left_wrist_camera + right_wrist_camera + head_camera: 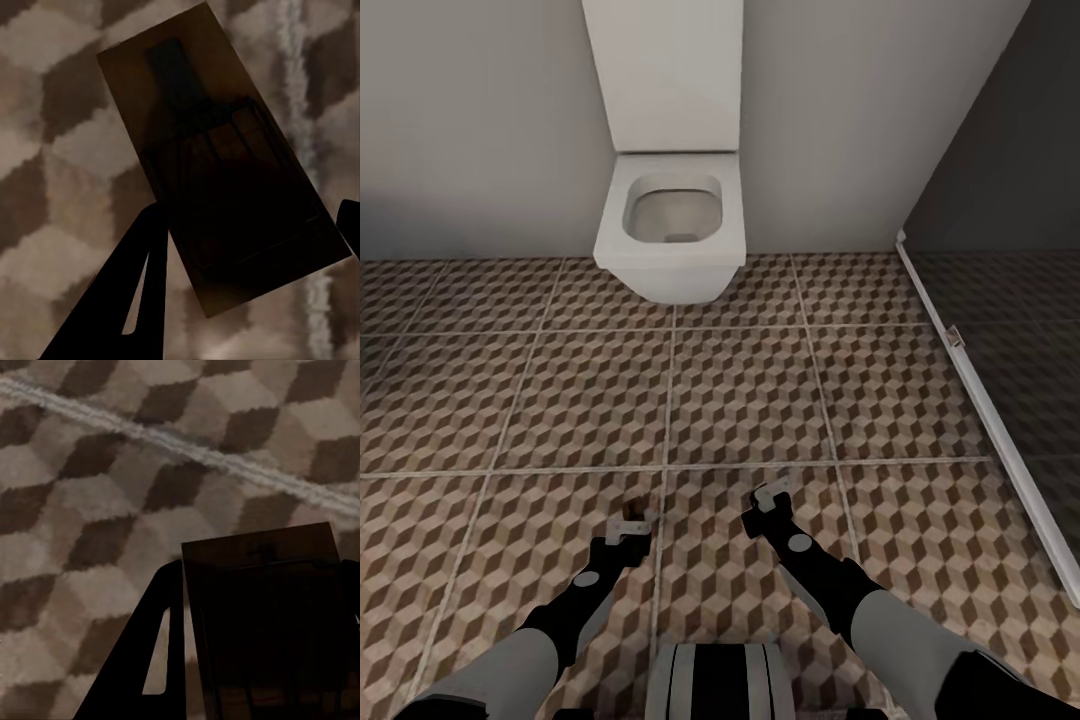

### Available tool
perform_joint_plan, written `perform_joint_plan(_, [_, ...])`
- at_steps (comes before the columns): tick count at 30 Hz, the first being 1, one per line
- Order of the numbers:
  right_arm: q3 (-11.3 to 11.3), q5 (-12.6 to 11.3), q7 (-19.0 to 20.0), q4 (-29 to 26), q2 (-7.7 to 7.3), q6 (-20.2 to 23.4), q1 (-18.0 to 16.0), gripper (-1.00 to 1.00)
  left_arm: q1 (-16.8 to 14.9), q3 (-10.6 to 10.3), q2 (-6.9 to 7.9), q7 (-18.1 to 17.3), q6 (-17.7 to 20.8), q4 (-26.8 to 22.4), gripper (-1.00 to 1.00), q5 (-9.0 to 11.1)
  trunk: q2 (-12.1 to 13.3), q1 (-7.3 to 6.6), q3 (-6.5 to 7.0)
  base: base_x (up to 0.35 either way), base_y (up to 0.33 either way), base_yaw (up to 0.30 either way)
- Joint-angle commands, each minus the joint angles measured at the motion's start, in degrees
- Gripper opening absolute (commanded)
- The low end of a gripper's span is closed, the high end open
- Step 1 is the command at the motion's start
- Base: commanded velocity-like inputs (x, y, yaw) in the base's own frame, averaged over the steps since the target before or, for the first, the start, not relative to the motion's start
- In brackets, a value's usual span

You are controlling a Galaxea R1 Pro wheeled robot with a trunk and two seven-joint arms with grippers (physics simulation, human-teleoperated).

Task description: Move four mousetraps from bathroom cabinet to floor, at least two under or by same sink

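tiled floor point(760, 400) in brown cubes spreads out to a white toilet point(672, 225) at the wall, with a glass screen point(1000, 400) on the right. both arms hang low over the tiles. left gripper point(628, 528) is clamped on a trap point(217, 172), its long axis running out past the fingers point(142, 292), floor just beneath. right gripper point(768, 503) likewise pinches a second trap point(270, 615) between its fingers. no sink is in sight, so i judge placement depends on finding it first.
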Motion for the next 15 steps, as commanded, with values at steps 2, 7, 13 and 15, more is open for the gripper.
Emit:
perform_joint_plan(2, [0.49,-0.7,-0.33,0.05,-0.05,-0.29,-0.06,-1.0,-0.03,-0.51,-0.01,0.48,-0.2,0.13,-1.0,0.17,-0.01,-0.01,-0.03,0.0,0.0,0.0])
perform_joint_plan(7, [0.49,-0.72,-0.32,0.05,-0.05,-0.29,-0.06,-1.0,-0.03,-0.51,-0.03,0.47,-0.21,0.88,-1.0,0.09,-0.01,-0.01,-0.03,0.0,0.0,0.0])
perform_joint_plan(13, [0.56,-0.72,-0.32,0.05,0.02,-0.29,-0.06,-1.0,-0.03,-0.49,-0.04,0.47,-0.21,1.03,-1.0,0.08,-0.01,-0.01,-0.03,0.093,0.0,0.0])
perform_joint_plan(15, [0.57,-0.72,-0.32,0.05,0.03,-0.29,-0.06,-1.0,-0.03,-0.48,-0.04,0.47,-0.21,1.05,-1.0,0.08,-0.01,-0.01,-0.03,0.189,0.0,0.0])
